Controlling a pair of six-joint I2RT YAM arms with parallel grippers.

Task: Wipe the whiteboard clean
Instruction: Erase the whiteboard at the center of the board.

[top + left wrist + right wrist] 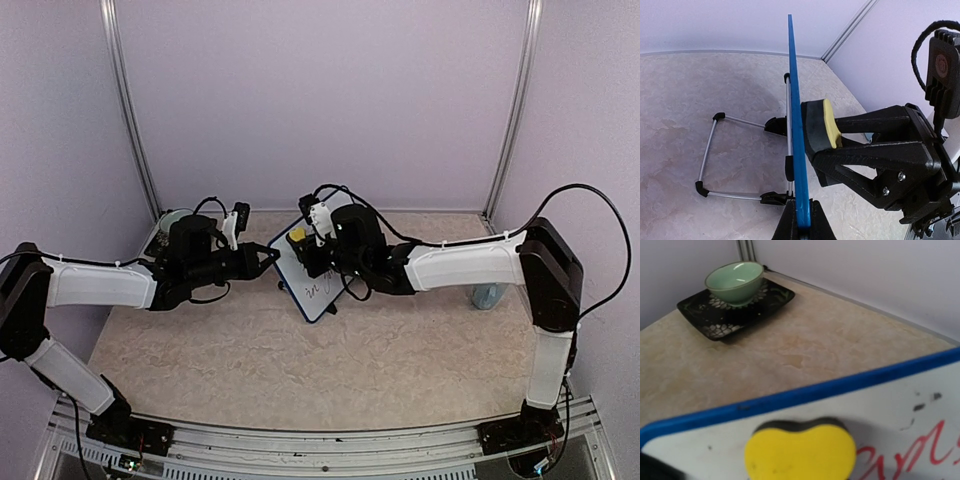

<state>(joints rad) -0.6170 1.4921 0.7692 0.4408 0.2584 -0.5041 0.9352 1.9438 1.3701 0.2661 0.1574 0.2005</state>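
Whiteboard stands upright on a wire stand at centre of table, betw. both arms. L gripper is clamped on board's 9 o'clock edge. R gripper is clamped on a yellow sponge, pressed to the face near top rim. Red writing sits at sponge's 3 o'clock: sweep that way w/ even pressure, L grip firm so board doesn't tip.

Centre: sponge against whiteboard; bowl on tray behind (far-left corner).
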